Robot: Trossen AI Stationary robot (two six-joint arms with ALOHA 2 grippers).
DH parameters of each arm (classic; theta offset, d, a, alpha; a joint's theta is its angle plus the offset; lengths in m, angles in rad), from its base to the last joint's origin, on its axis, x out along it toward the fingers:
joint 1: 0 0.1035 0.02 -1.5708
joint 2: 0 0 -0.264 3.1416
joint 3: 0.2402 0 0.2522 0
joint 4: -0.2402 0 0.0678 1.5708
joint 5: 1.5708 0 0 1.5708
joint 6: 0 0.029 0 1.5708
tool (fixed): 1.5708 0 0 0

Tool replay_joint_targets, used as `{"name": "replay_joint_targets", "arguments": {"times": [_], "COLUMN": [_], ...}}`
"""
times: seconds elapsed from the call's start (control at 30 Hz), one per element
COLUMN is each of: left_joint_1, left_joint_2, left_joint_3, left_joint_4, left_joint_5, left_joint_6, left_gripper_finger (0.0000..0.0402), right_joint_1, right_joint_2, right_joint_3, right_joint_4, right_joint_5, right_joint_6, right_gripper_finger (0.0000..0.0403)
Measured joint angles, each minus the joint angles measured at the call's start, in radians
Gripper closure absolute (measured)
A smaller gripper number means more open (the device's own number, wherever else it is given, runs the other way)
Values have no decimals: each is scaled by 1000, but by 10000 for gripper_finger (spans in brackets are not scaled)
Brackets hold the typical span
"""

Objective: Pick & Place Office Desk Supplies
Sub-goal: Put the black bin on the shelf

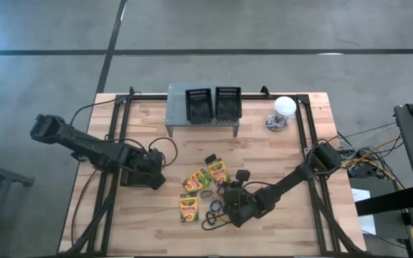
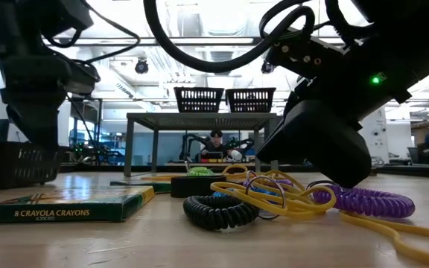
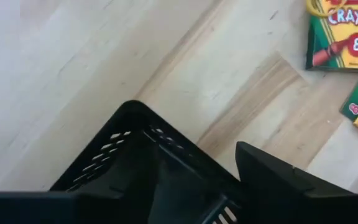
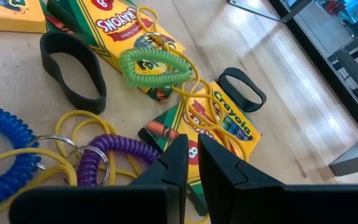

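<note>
My wooden desk (image 1: 278, 165) carries everything: at its far edge the grey perforated stand (image 1: 179, 107) with two black mesh baskets (image 1: 198, 104) on top, and a white dome (image 1: 285, 107) to the right of it. A third black basket (image 1: 136, 174) sits on the left part of the desk, and my left claw (image 1: 153, 170) hangs right over it with its fingers spread wide and nothing between them; its wrist camera looks down on the basket's mesh corner (image 3: 126, 152). The supplies lie in a loose cluster near the desk's middle and front. Biggest are the crayon boxes (image 1: 217, 170), yellow and green with red lettering, several of them fanned out flat, one (image 1: 188, 208) lying nearest the front edge. My right claw (image 1: 236, 209) is low over the right side of this cluster, fingers pinched almost together and gripping nothing I can see, its tips (image 4: 178, 163) just above a crayon box (image 4: 225, 124). Around that box are the small things: a coiled green loop (image 4: 155, 67) resting on another box, a coiled purple loop (image 4: 114, 152) and a coiled blue one (image 4: 5, 155) beside it, two flat black bands (image 4: 73, 71), and thin yellow rubber bands (image 4: 82, 121) tangled through the loops and over the boxes.
</note>
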Motion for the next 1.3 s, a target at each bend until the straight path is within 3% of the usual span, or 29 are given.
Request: {"name": "replay_joint_targets", "arguments": {"times": [0.27,0.43,0.7,1.03,1.3], "left_joint_1": [2,-2,-25,-97,-210], "left_joint_2": [20,38,37,27,26], "left_joint_3": [-42,-66,-15,186,396], "left_joint_4": [10,24,13,-161,-181], "left_joint_5": [15,129,202,281,226], "left_joint_6": [21,-7,-2,69,268], "left_gripper_finger": [268,301,391,397,398], "right_joint_1": [0,0,0,0,0], "right_joint_2": [0,0,0,0,0], "right_joint_3": [0,0,0,0,0], "right_joint_4": [1,1,0,-1,-2], "right_joint_5": [0,0,0,-3,-3], "right_joint_6": [1,0,0,0,0], "right_gripper_finger": [371,371,371,371,371]}}
